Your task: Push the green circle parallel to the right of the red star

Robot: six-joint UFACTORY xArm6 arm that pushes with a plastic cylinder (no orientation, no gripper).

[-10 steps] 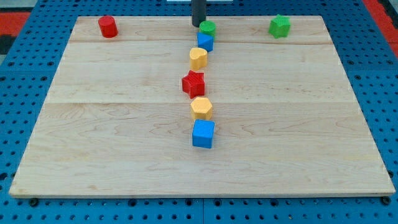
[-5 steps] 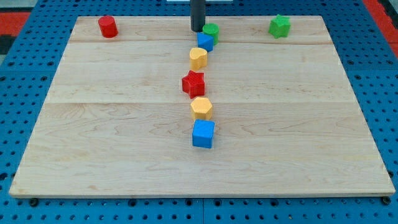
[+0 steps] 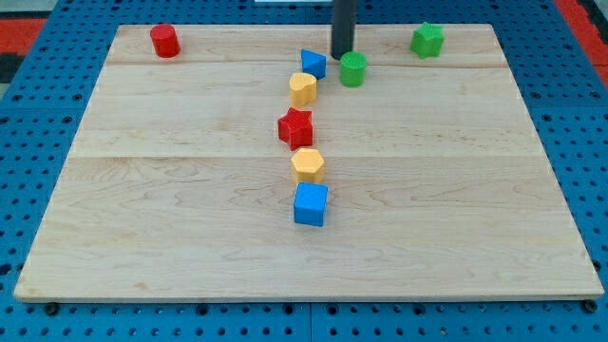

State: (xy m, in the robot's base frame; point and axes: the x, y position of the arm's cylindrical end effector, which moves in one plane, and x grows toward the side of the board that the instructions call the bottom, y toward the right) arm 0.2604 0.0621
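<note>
The green circle [image 3: 353, 68] stands near the view's top, just right of a small blue block [image 3: 313, 64]. My tip [image 3: 342, 53] is right behind the green circle, at its upper left, touching or nearly touching it. The red star [image 3: 295, 126] lies in the middle of the board, below and left of the green circle.
A yellow block [image 3: 303, 88] sits between the small blue block and the red star. Another yellow block [image 3: 308, 164] and a blue cube [image 3: 311, 204] lie below the star. A red cylinder [image 3: 165, 41] is at top left, a green star [image 3: 427, 40] at top right.
My tip moved to the right and slightly down. The green circle slid right and down, away from the small blue block. The small blue block stayed as it was.
</note>
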